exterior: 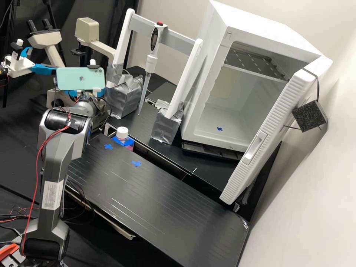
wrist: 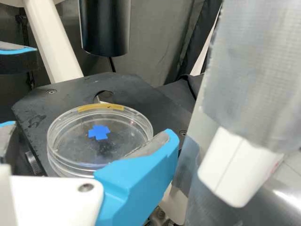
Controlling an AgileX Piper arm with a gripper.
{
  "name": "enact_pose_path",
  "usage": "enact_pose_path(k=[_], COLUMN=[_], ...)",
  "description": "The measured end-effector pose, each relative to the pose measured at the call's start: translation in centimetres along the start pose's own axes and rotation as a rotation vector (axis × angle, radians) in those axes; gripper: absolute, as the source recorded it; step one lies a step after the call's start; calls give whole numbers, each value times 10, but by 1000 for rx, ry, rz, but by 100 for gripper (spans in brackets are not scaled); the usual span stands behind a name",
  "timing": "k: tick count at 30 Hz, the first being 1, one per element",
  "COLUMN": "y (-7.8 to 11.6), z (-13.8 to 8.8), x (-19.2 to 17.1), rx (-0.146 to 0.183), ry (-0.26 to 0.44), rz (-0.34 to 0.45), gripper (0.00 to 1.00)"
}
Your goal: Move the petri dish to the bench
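One grey robot arm (exterior: 53,159) stands nearest, beside the black bench (exterior: 155,200). On this bench I count two blue crosses (exterior: 136,163), and at its far edge one bottle (exterior: 122,135) with white cap. Its gripper (wrist: 89,130) is one, with two blue fingers (wrist: 141,176); they are spread apart and, as I judge, grasp nothing. Between them is one clear round dish (wrist: 99,141), lying flat on a black plate (wrist: 160,108), with one more blue cross seen in its outline. If the fingers close unevenly, the near one may push the dish or slide its lid. If the lift is too high, it may hit the one black tube (wrist: 104,28) above. On the way to the bench, a wide swing could knock the bottle or the one pipette (exterior: 150,63). Farther is one white cabinet (exterior: 207,111), its one door (exterior: 270,137) open.
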Motion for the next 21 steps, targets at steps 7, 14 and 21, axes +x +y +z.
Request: enact_pose_path(k=[7,14,21], y=[-2,-1,-1], z=[-2,-2,-2], x=[0,0,-1], rx=[0,0,0], ry=[-4,-12,-12], rz=[-5,-6,-5], gripper=[100,0,0])
